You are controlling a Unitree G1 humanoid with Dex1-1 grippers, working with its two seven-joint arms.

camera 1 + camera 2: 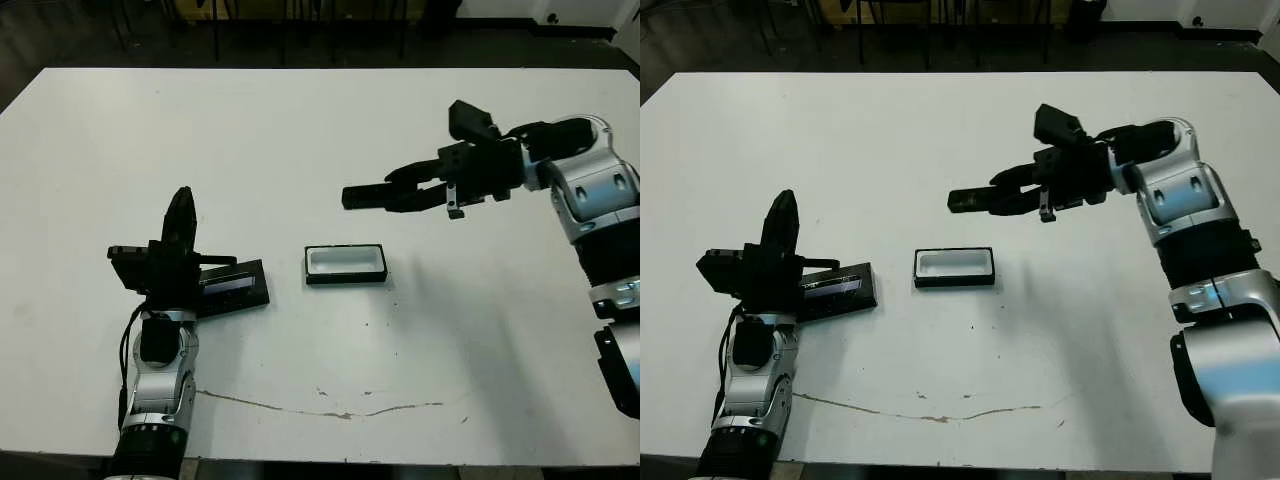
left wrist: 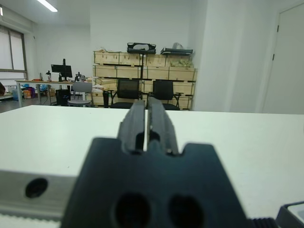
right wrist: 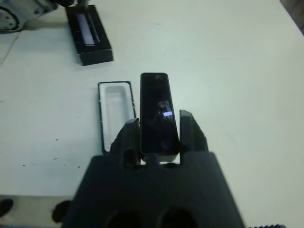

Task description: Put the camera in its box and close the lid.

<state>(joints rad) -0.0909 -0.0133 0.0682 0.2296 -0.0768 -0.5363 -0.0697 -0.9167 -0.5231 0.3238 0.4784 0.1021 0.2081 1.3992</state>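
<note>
Right wrist view: right gripper (image 3: 158, 130) fingers clamp the camera (image 3: 158, 111) by one end, bar sticking out, held in the air above and just beside the box (image 3: 114, 111). Box sits open mid-surface, white lining up, nothing in it. Step in hand, as I read it: carry and lower. Do it well by lining the bar's long axis with the tray, centring over it, descending level, releasing low. Head views show the height gap over the box that the wrist view flattens; they also show the lid (image 1: 232, 285) flat on the surface (image 1: 300, 140) by the left gripper (image 2: 146, 124), fingers closed on nothing.
</note>
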